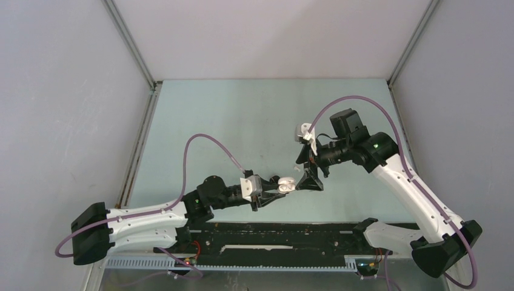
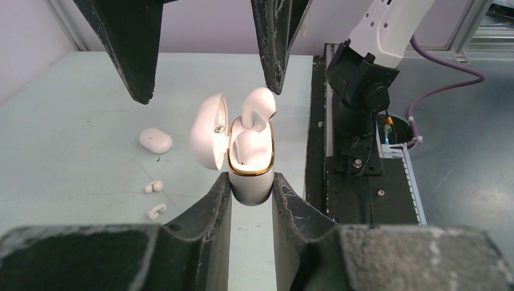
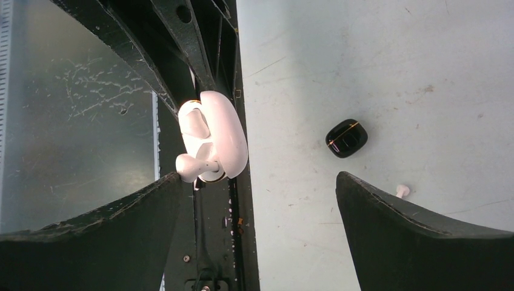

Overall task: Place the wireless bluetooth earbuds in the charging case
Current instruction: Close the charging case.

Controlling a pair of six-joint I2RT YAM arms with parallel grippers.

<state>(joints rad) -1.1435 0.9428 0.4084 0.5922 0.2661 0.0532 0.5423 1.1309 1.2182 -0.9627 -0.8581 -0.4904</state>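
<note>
L gripper [image 2: 251, 188] tight on open white case [image 2: 250, 154], base hidden in grip; earbud [image 2: 259, 106] partly inside; R gripper [image 3: 257, 177] wide.

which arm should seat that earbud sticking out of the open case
Right, likely. The right gripper is open and poised beside the earbud that stands half out of the charging case. The left gripper is shut on that case, so it is busy holding it.
</note>
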